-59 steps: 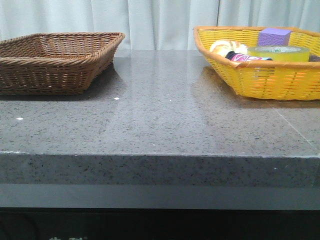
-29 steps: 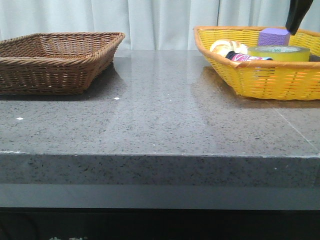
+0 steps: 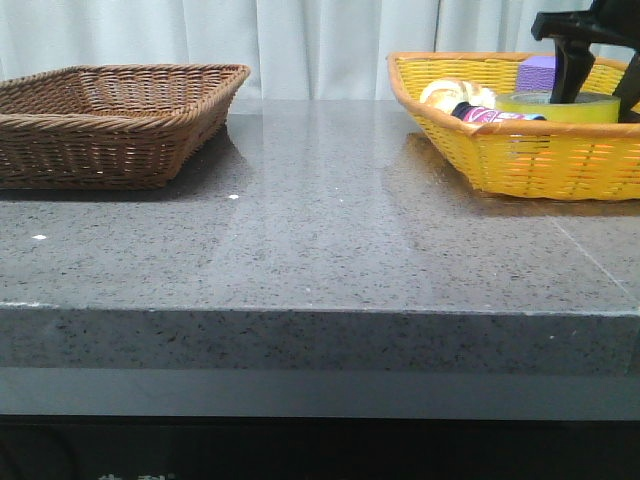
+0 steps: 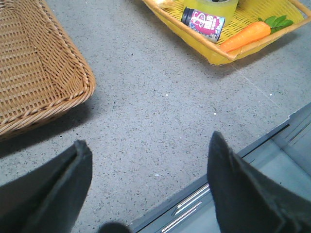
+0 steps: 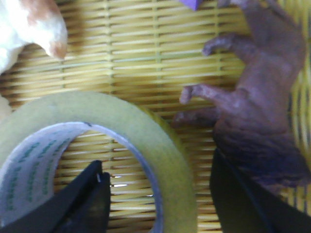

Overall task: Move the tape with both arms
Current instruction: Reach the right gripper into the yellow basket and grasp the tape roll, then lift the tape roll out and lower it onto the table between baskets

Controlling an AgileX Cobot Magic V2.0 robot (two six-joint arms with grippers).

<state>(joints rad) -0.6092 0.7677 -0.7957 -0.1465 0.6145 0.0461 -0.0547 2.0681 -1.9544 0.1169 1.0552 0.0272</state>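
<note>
Tape [image 5: 121, 141] wall between my right jaws, inside the yellow basket [image 3: 540, 165].

My right gripper [image 5: 160, 204] is spread open and straddles the roll's wall: one finger sits inside the white core, the other outside, beside a purple hand-shaped toy [image 5: 262, 111]. The roll lies flat, its open core facing up, so I judge a simple closing pinch on the wall is what the lift needs. My right arm is clearly the nearer one; my left gripper [image 4: 146, 194], also open and empty, hangs over the grey table [image 4: 160, 102] between the two baskets. The yellow basket also holds a purple cube [image 3: 538, 72], a small printed can [image 4: 203, 22], a carrot [image 4: 245, 36] and a white plush shape [image 5: 29, 29]. The brown basket [image 3: 110, 120] on the left shows nothing inside.
</note>
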